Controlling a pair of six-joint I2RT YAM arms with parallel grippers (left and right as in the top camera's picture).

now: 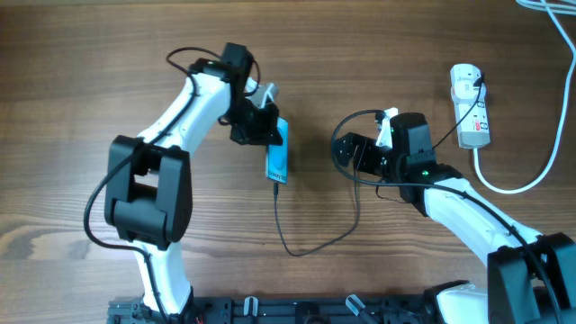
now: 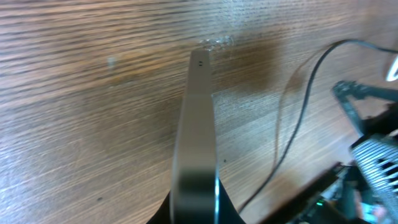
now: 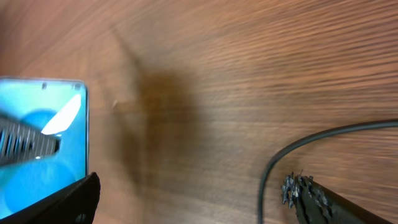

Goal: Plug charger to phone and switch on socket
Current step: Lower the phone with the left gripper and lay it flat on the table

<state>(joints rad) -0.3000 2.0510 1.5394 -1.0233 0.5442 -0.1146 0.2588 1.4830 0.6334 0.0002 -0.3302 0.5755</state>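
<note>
White cable (image 1: pixel 515 190) loops beside socket (image 1: pixel 469 106); left tool (image 1: pixel 268 129) grasps teal phone (image 1: pixel 279 160), black charger (image 1: pixel 290 247) touching its end; right tool (image 1: pixel 349 151) released.

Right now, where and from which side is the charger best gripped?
Probably the charger at its small plug tip, at the phone's lower end, approached from the right: the rest is slack loop, and the left gripper holds the phone from the left.

The left arm (image 1: pixel 193 99) is reaching up and to the right, its wrist bending down and its end effector (image 1: pixel 264 126) clamping onto the phone (image 1: pixel 279 162). The right arm (image 1: pixel 468 202) is stretching leftward, its end effector (image 1: pixel 349 149) hanging with fingers (image 3: pixel 74 199) spread wide apart.
</note>
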